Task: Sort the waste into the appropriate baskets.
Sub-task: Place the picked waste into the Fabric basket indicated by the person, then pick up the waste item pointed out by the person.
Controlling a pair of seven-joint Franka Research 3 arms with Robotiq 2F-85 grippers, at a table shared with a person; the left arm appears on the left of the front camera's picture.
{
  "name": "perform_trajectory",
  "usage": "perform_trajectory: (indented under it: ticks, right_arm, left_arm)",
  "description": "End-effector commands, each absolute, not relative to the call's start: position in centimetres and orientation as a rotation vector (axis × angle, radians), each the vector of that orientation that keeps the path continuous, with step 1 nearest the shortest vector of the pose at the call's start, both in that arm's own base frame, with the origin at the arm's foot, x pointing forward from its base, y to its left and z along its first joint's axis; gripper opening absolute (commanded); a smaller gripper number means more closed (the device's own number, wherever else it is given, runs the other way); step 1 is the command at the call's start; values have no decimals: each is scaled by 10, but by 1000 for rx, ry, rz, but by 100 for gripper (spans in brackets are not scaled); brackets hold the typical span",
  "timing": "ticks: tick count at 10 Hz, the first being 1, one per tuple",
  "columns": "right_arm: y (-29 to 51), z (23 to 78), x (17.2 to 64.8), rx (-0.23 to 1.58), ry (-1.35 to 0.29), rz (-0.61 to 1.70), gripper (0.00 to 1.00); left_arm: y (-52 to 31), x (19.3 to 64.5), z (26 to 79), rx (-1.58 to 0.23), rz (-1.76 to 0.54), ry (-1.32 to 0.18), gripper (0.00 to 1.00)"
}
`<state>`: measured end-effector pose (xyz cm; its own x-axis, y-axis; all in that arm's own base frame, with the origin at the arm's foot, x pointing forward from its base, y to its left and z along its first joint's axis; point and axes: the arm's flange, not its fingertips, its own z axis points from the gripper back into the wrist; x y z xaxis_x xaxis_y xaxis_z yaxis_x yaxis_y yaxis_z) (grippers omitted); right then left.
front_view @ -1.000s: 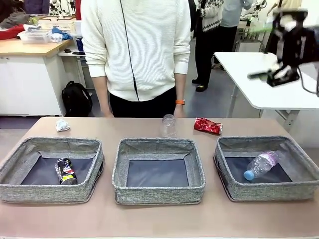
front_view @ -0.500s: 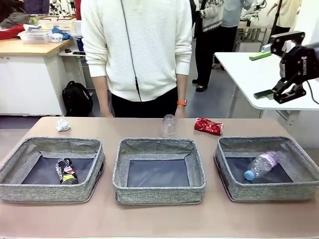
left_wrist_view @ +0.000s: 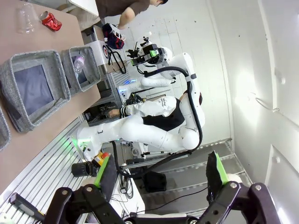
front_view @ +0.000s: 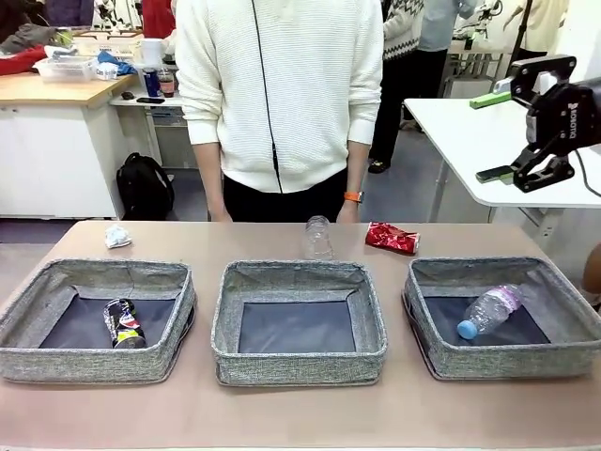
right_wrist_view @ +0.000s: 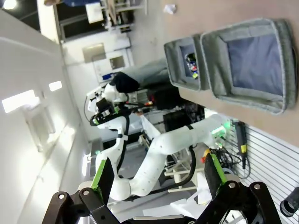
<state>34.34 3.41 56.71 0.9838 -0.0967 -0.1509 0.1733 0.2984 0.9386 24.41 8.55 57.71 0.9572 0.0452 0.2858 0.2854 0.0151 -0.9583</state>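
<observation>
Both released, empty: right hand point(front_view: 496, 136) with ROBOTIQ print point(front_view: 570, 106) on body, left hand point(left_wrist_view: 160, 169).

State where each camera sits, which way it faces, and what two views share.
Front view: between the arms, facing the person across the table; right gripper open, upper right.
Left wrist view: left wrist, rolled sideways, facing the right arm; left gripper open below.
Right wrist view: right wrist, rolled sideways, facing the left arm; right gripper open below.
Shared: front and left wrist views both show the red can.
</observation>
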Motion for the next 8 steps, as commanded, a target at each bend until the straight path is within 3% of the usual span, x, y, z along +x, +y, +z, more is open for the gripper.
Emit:
perform_trajectory:
  ticks: [1, 8]
  right_arm:
    - [33, 570, 345, 1274, 72, -170, 100]
    - [33, 570, 345, 1274, 72, -170, 100]
  left_arm:
    - [84, 244, 580, -1570, -211, -281, 100]
    - [84, 244, 580, -1570, -211, -281, 100]
